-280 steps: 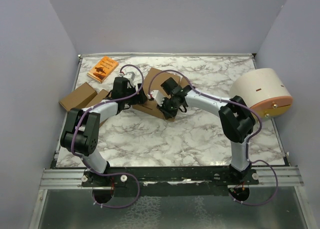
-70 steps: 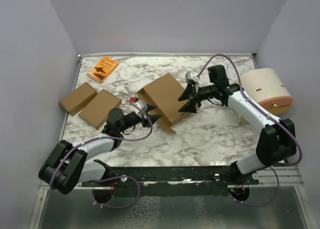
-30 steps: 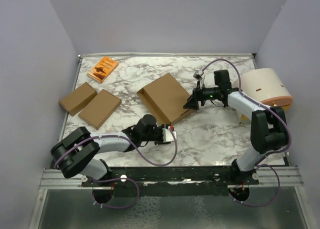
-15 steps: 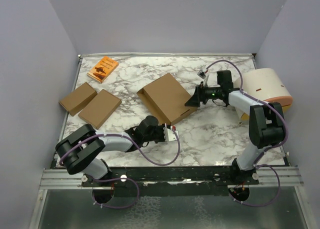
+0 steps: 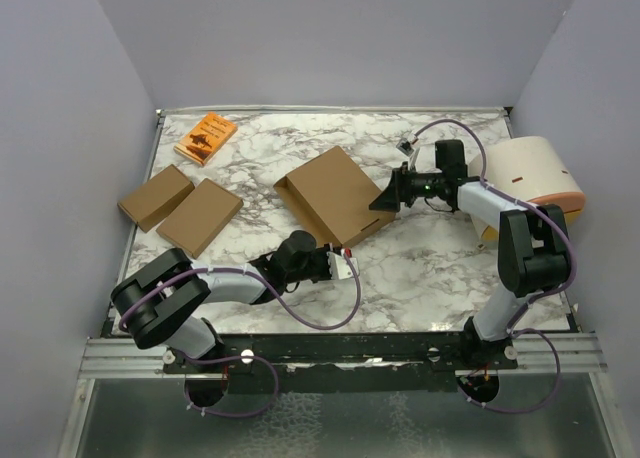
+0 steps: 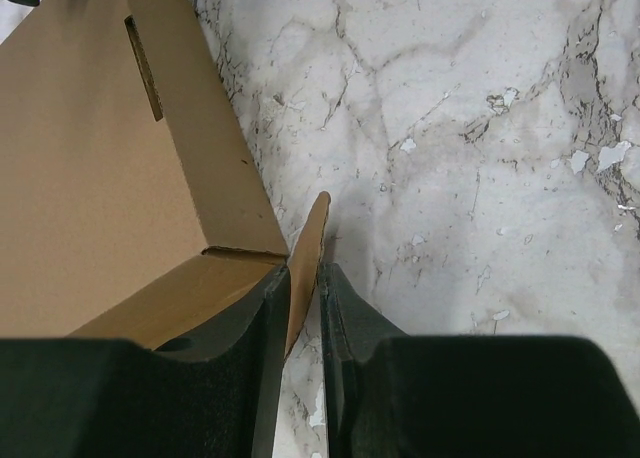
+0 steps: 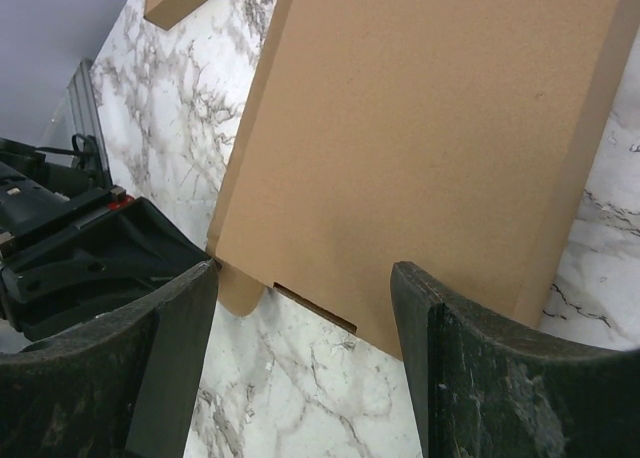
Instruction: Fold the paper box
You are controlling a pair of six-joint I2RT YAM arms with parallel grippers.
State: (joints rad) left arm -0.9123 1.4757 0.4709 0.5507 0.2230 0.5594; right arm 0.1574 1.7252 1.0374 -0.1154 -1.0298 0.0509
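Flat brown cardboard paper box (image 5: 335,193), judged light, stiff, easily creased. Left hand (image 6: 303,278) pinched its thin corner flap (image 6: 312,228), a fair hold; right hand (image 7: 305,308) gaped open.

The paper box (image 5: 330,195) is plain brown cardboard, folded into a flat rectangle and lying askew near the middle of the marble surface (image 5: 440,268). A small tab (image 6: 308,253) juts from its near corner.

The paper box (image 5: 330,193) is plain matt brown cardboard, no coating. The tabletop (image 5: 420,268) looks like smooth marble-pattern laminate, slight sheen. The left gripper (image 6: 303,278) is grainy matt black plastic.
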